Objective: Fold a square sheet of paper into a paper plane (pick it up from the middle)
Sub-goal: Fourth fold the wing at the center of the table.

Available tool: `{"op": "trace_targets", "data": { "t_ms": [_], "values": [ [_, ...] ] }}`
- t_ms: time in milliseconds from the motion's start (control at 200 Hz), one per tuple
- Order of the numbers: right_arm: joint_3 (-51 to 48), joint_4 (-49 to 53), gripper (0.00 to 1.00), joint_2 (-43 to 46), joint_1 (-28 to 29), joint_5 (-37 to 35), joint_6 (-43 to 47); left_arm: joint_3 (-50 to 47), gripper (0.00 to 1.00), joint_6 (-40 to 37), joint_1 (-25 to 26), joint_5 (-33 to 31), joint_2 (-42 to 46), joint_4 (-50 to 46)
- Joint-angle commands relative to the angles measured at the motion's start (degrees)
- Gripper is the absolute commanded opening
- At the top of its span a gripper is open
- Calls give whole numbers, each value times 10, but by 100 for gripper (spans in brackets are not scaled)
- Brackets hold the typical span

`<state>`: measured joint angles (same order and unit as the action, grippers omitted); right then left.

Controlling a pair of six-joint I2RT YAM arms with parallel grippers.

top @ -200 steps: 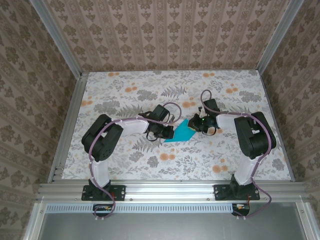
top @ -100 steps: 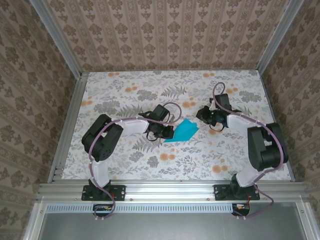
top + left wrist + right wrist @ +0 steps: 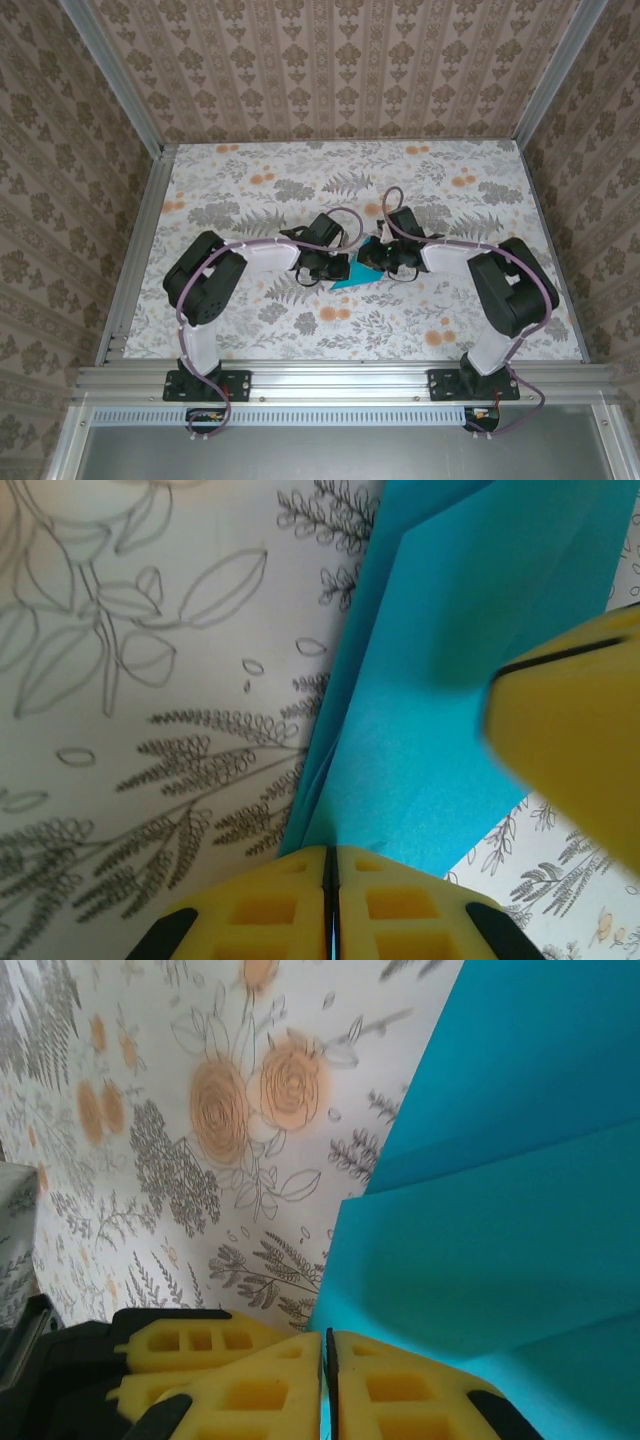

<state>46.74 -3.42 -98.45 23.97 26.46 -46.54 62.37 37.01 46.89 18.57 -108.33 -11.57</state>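
The square sheet of paper [image 3: 347, 281], turquoise-blue and folded into layered flaps, lies flat on the floral table between the two grippers. My left gripper [image 3: 335, 266] sits at the sheet's left end. In the left wrist view its yellow pads [image 3: 331, 856] are shut, with a thin blue strip of the paper [image 3: 450, 680] pinched between them. My right gripper [image 3: 373, 260] has come in from the right. Its pads [image 3: 325, 1340] are shut, empty, above the paper [image 3: 500, 1210]. One finger of the left gripper [image 3: 190, 1345] shows beside them.
The floral tabletop [image 3: 250, 190] spreads out on all sides, fenced by aluminium rails [image 3: 135, 270] and papered walls. Both forearms meet at the table's centre, their cables looping above the wrists.
My right gripper drew away to the right half a second ago. It has since come back over the paper, still moving and shut on nothing. The left gripper has kept its pinch and place.
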Motion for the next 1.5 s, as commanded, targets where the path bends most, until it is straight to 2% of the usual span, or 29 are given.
{"op": "trace_targets", "data": {
  "t_ms": [0,465,660,800,985,1215,1495],
  "values": [
    [-8,-32,10,-20,15,20,-26,-28,11,38,7,-13,4,-36],
    [-10,-13,9,-70,20,-5,-15,-37,12,37,6,-13,28,-24],
    [-12,-14,9,-75,19,-8,-15,-60,17,43,2,33,81,55],
    [-13,-18,9,-80,19,-7,-18,-68,18,49,2,63,82,94],
    [-14,-21,9,-87,19,-5,-22,-60,17,54,2,75,51,79],
    [-14,-18,9,-87,18,-7,-21,-52,17,50,-2,48,30,27],
    [-15,-15,9,-87,18,-11,-18,-71,16,53,-16,33,34,35]
  ]
}}
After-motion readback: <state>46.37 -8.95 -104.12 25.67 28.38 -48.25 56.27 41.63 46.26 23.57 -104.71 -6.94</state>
